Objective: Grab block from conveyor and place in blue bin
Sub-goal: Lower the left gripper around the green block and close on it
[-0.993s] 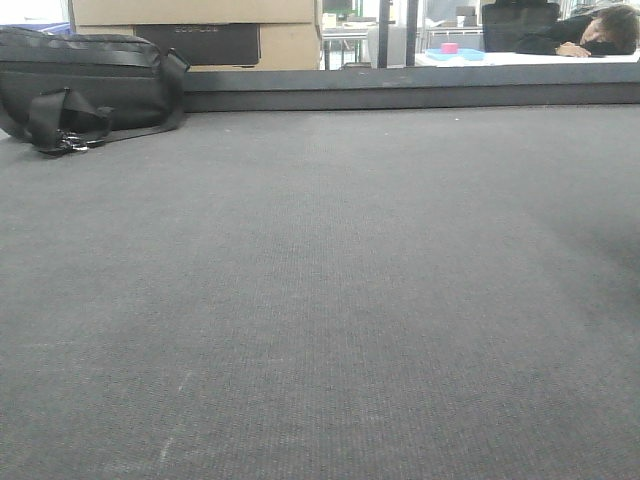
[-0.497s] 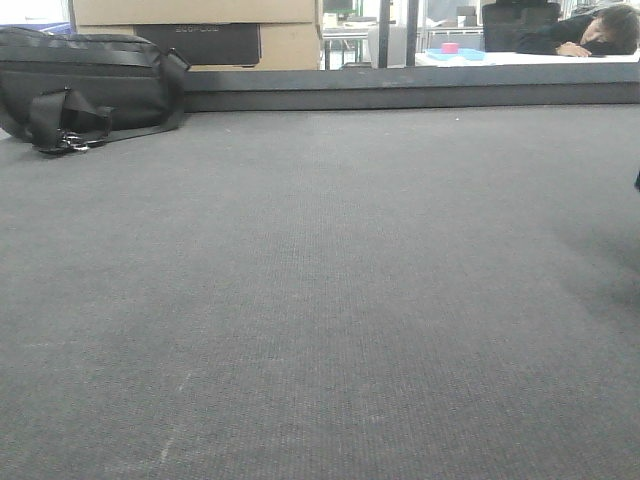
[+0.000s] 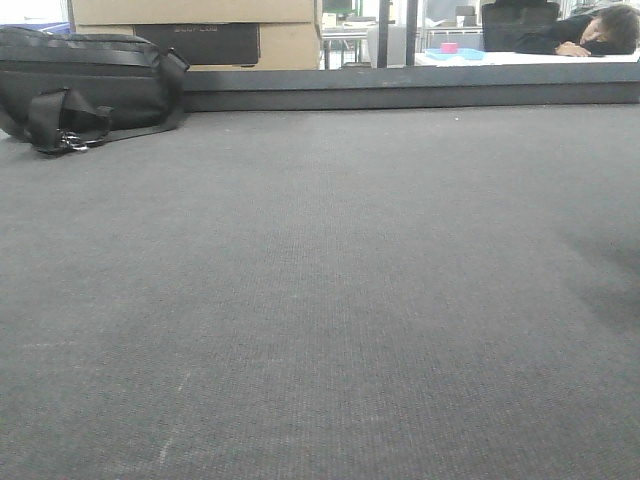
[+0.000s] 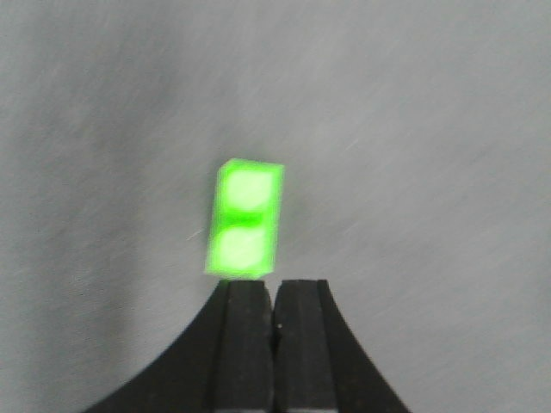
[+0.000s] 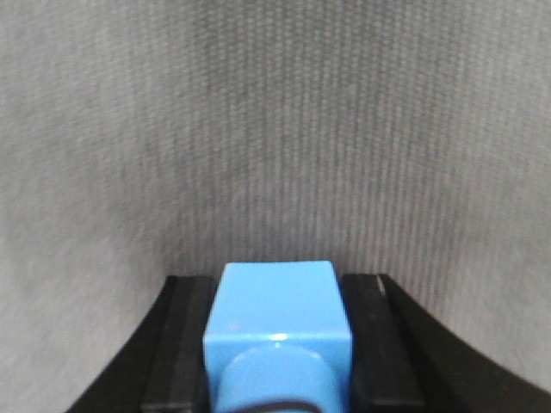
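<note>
The conveyor (image 3: 330, 300) fills the front view as a wide dark grey woven belt with a darker raised rail (image 3: 400, 98) along its far edge. In the left wrist view a bright green block (image 4: 245, 219) with two studs lies on the belt (image 4: 430, 129) just beyond my left gripper (image 4: 274, 297), whose jaws are pressed together and empty. In the right wrist view my right gripper (image 5: 277, 297) is shut on a blue block (image 5: 277, 305) with a round stud, held above the belt (image 5: 275, 129). No blue bin shows near the arms. Neither gripper shows in the front view.
A black bag (image 3: 85, 85) with a strap lies on the belt at the far left. Cardboard boxes (image 3: 200, 30) stand behind the rail. Far back right, a person (image 3: 590, 35) rests on a table with a light blue tray (image 3: 455, 54) holding a pink object.
A dark object seen at the right edge of the front view half a second ago has left the frame. The belt and the bag look the same.
</note>
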Available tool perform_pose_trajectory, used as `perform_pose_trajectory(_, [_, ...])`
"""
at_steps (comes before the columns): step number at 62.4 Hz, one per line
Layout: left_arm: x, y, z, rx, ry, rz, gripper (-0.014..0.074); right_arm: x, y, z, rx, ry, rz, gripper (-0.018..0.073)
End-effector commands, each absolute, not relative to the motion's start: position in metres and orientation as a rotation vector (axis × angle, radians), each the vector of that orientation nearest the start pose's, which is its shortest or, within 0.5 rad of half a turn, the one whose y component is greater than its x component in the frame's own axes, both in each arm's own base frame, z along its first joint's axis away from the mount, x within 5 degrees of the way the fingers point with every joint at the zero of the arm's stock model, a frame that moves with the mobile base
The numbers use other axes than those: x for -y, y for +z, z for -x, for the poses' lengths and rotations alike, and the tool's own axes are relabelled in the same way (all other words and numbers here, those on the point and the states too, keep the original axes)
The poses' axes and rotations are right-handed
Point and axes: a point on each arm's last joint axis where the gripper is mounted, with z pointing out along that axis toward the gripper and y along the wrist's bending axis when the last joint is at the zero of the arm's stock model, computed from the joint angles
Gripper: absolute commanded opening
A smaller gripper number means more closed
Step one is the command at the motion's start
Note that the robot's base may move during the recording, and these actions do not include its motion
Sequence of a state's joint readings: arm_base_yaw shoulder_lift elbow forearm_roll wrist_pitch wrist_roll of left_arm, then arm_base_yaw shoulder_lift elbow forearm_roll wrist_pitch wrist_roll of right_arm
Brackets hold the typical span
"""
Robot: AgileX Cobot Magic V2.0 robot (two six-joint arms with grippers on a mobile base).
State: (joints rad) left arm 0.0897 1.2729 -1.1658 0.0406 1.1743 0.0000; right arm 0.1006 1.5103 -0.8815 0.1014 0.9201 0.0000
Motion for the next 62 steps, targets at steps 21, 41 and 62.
perform_pose_trajectory(21, [-0.035,0.288,-0.281,-2.937,0.119,-0.072,0.0011,-0.032,0.247,-0.248,-2.908,0.132,0.084,-0.0162])
perform_pose_trajectory(41, [-0.035,0.251,-0.288,-2.944,0.105,-0.079,0.0428,-0.033,0.248,-0.249,-2.888,0.160,0.066,-0.0162])
perform_pose_trajectory(62, [-0.034,0.222,-0.283,-2.874,0.105,-0.073,0.0397,-0.034,0.248,-0.250,-2.885,0.172,0.060,-0.0162])
